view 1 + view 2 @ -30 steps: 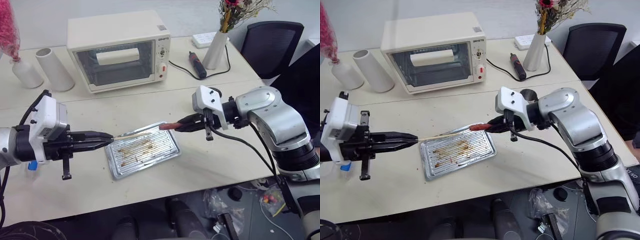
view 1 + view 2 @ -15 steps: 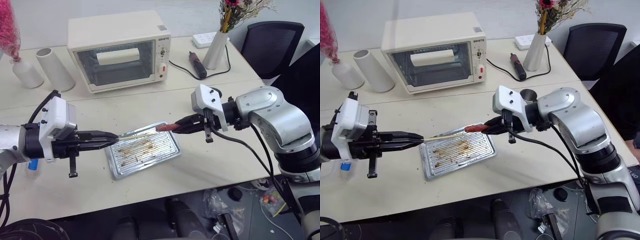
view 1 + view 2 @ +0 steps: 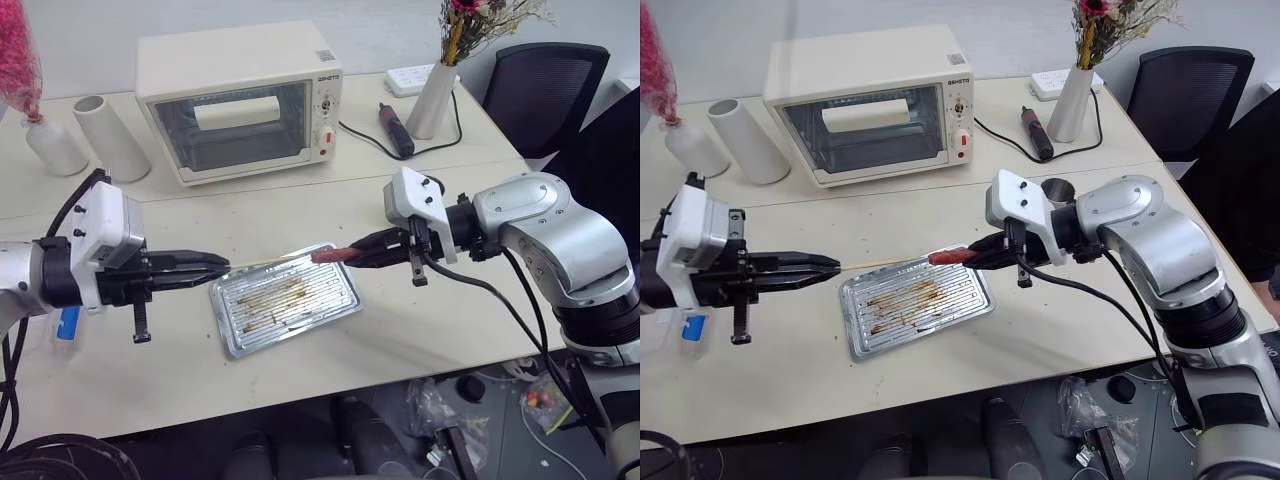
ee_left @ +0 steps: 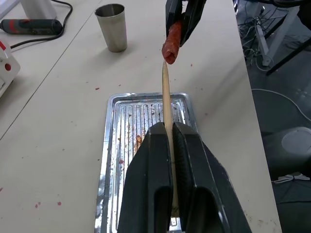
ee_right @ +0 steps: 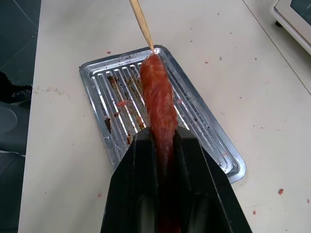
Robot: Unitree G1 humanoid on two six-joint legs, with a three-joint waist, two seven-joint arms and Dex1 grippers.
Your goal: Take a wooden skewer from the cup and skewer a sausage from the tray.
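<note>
My left gripper [image 3: 224, 266] is shut on the wooden skewer [image 3: 270, 263], which points level across the table towards the right. My right gripper [image 3: 352, 253] is shut on the red-orange sausage [image 3: 327, 256], held lengthwise and facing the skewer. The skewer's tip [image 5: 150, 48] meets the sausage's free end [image 4: 170, 53]; I cannot tell whether it has gone in. Both hang a little above the stained silvery tray [image 3: 349, 302], which lies flat on the table. The metal cup [image 3: 1055, 189] stands behind my right gripper.
A cream toaster oven [image 3: 240, 100] stands at the back. A white cylinder [image 3: 108, 138] and a white vase [image 3: 52, 145] are at the back left. Another vase [image 3: 432, 100], a black corded tool [image 3: 395, 130] and an office chair [image 3: 545, 90] are on the right.
</note>
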